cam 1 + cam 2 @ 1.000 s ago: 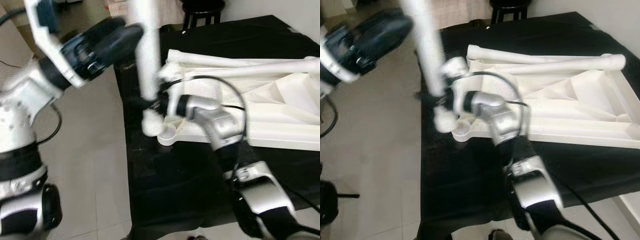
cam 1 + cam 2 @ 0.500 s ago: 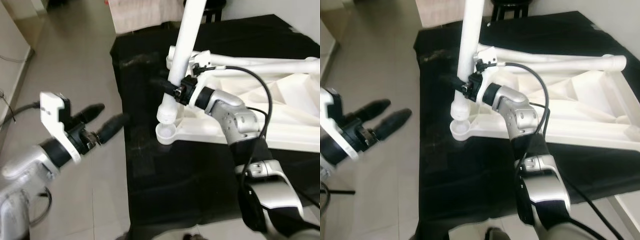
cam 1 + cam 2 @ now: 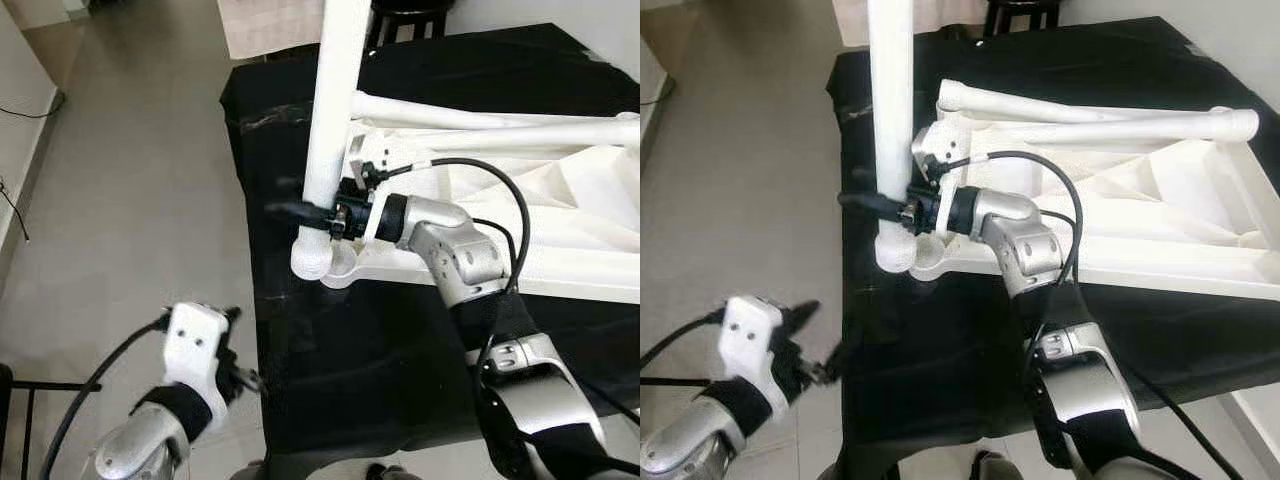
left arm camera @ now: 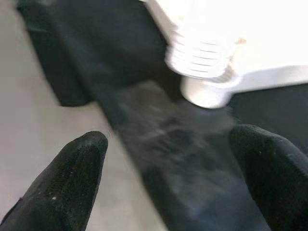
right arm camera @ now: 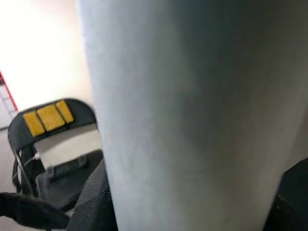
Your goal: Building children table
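At the tabletop (image 3: pixel 560 250) corner, right gripper (image 3: pixel 318 212) clamps the leg (image 3: pixel 335 110) over its socket (image 3: pixel 340 268), left gripper (image 4: pixel 168 163) open & idle, next prob seat + twist it in.

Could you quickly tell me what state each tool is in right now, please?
Left tool: open, holding nothing, low beside the black-covered table.
Right tool: shut on the upright white table leg.
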Controlling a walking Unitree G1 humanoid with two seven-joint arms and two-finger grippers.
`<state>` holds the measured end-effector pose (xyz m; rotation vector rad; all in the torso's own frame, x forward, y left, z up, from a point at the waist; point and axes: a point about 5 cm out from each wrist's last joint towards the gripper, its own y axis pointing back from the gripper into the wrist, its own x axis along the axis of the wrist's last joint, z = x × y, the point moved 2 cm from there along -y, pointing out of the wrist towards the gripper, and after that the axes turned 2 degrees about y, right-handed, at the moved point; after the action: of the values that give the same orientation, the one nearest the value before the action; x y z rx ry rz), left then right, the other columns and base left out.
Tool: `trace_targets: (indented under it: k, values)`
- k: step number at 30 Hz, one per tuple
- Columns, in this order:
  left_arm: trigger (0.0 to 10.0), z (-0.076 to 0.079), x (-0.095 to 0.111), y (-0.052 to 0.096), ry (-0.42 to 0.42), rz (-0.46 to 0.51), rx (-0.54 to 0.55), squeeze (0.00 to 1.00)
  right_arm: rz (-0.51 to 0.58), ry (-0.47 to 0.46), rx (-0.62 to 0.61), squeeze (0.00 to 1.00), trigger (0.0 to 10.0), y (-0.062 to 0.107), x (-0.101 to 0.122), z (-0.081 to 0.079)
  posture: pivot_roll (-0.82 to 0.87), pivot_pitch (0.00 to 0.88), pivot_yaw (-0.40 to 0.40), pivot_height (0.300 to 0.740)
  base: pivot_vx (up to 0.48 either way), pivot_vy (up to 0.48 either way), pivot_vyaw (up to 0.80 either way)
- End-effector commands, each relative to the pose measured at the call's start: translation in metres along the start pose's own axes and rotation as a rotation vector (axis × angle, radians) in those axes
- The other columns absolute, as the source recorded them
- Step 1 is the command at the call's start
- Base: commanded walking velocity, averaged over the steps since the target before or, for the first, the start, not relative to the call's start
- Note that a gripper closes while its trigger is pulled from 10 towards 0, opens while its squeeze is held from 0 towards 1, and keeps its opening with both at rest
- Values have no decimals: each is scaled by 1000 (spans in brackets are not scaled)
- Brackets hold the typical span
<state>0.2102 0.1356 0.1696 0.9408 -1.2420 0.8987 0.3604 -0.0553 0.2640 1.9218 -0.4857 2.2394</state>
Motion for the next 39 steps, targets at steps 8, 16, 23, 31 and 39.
trace_targets:
  k: [8, 16, 23, 31, 39]
  values:
    - [10000, -8, -9, 0, -49, 1, 134, 0, 57, 8, -92, 0, 10000, 18, 7, 7, -39, 211, 17, 740, 0, 0, 0]
    - [10000, -14, -11, -7, -84, 12, 181, 0, 106, 5, -449, 0, 10000, 35, 12, 33, -53, 204, 25, 740, 0, 0, 0]
    - [10000, -30, -8, -12, -104, 43, 278, 0, 73, 60, -540, 0, 10000, 48, 10, 24, -65, 186, 26, 740, 0, 0, 0]
    - [10000, -40, -8, -18, -126, 63, 318, 0, 22, 95, -575, 0, 10000, 46, -6, -1, -70, 156, 23, 740, 0, 0, 0]
    - [10000, -42, -10, -20, -141, 68, 336, 0, 21, 52, -644, 0, 10000, 52, -11, -8, -81, 130, 25, 740, 0, 0, 0]
